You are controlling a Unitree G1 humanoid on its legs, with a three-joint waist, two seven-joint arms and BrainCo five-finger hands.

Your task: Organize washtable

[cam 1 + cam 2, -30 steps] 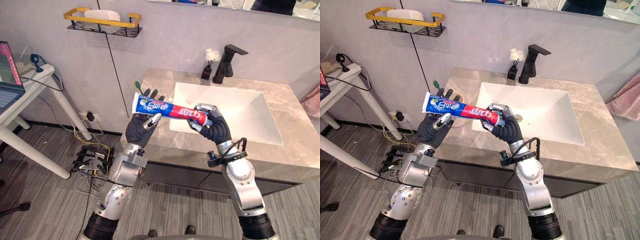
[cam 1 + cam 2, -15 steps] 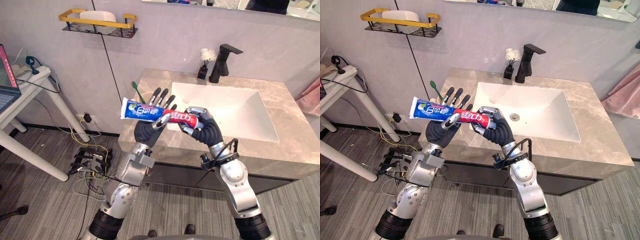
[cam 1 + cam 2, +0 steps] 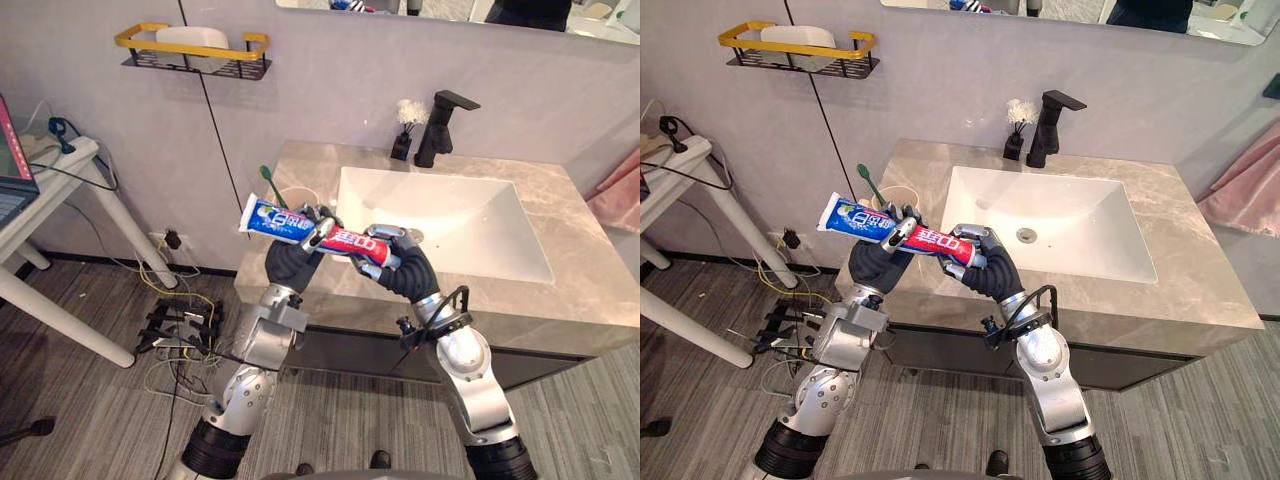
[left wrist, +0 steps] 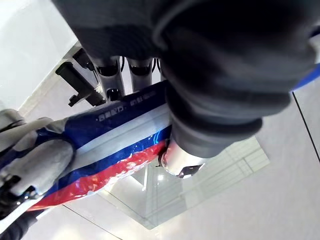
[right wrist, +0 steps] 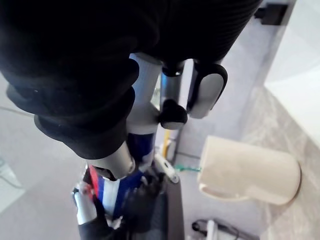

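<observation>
**While both hands share it, the tube hangs just short of the cup**

As the left eye view shows it, the blue, white and red toothpaste tube (image 3: 285, 218) is held in the air off the front left corner of the grey marble countertop (image 3: 560, 290). Its long axis is nearly level, with the blue end to the robot's left. The left hand (image 3: 290, 265) pinches the middle and the right hand (image 3: 405, 270) is curled round the red end.

From the right eye view, the cream cup (image 3: 895, 196) with a green toothbrush (image 3: 868, 185) stands by the countertop's left edge. It is just beyond the left hand, which I judge the nearer one for a drop-in.

Seen from the left wrist, the thumb (image 4: 182, 160) presses the tube against the fingers (image 4: 111, 75) behind it.

Looking along the right wrist, the fingers (image 5: 205, 90) are wrapped on the tube, with the cup past them.
</observation>
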